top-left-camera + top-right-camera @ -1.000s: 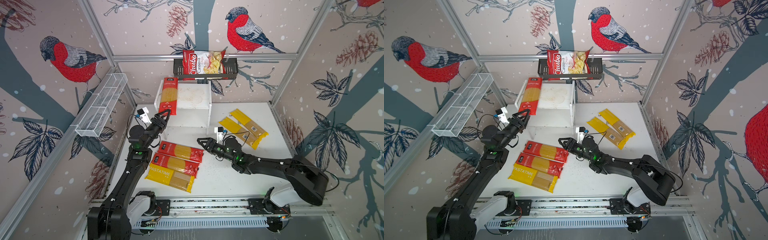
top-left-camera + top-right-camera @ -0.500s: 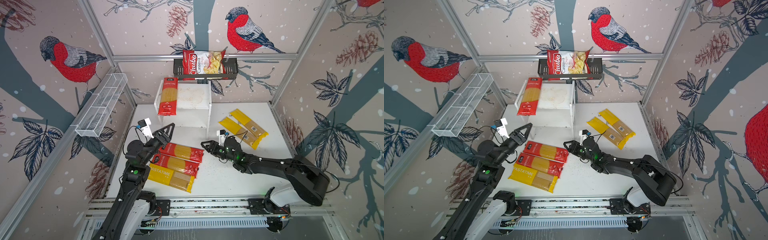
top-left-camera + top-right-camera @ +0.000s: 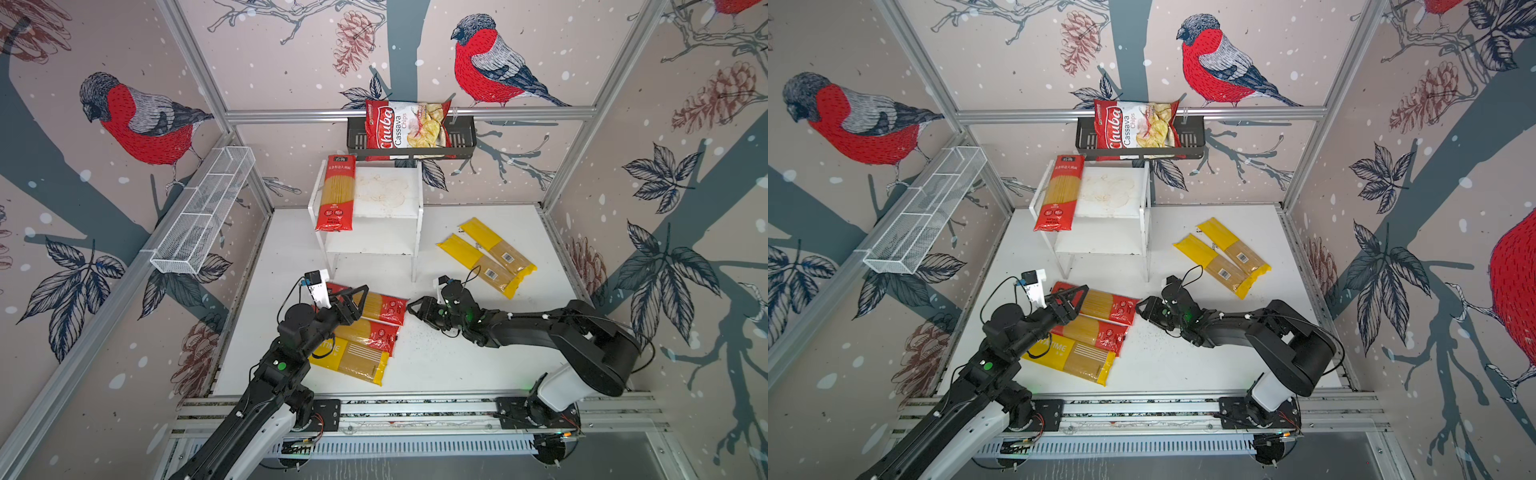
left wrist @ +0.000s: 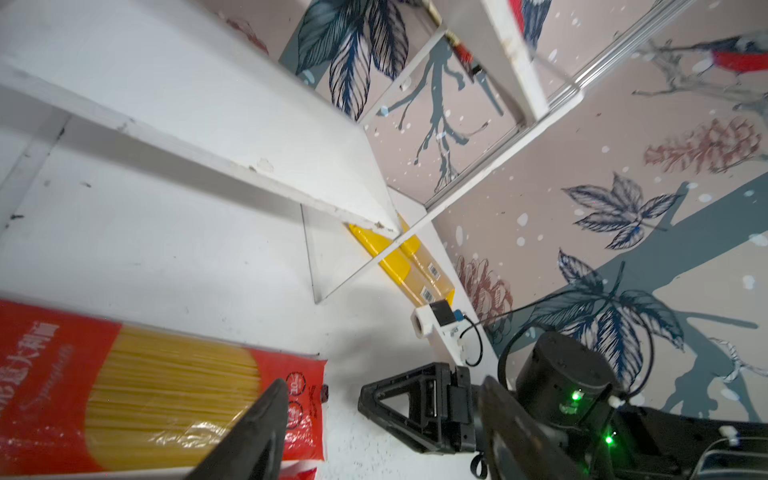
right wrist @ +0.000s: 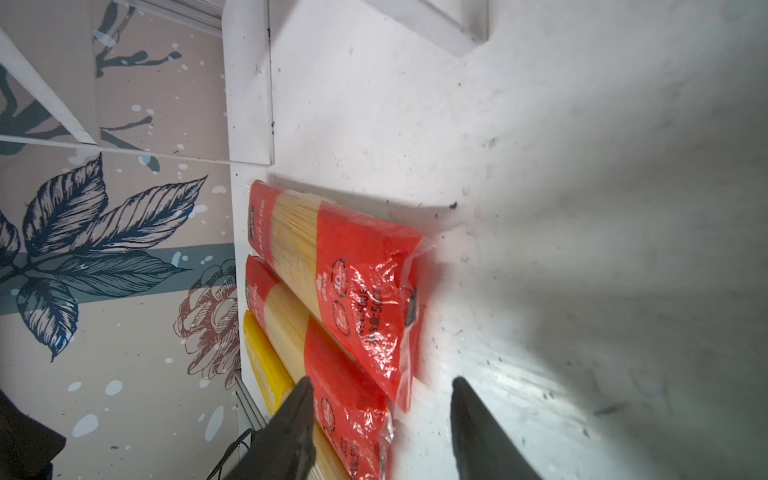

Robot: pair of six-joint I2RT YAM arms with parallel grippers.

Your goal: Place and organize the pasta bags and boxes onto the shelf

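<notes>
Tabletop [image 3: 436, 365]: wrist cams show L fingers [image 4: 249, 436], R fingers [image 5: 286, 432] apart, empty; red packet [image 3: 336, 195] on shelf [image 3: 386, 195] only in top views.

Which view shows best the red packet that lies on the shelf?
Both top views: the whole packet lies unhidden on the shelf's left side, overhanging the front. Neither wrist view shows it clearly.

One spaghetti packet [image 3: 336, 195] lay on the shelf [image 3: 390, 208], leftward; three packets [image 3: 368, 330] lay abreast before it; two packets [image 3: 486, 259] lay to its right.
</notes>
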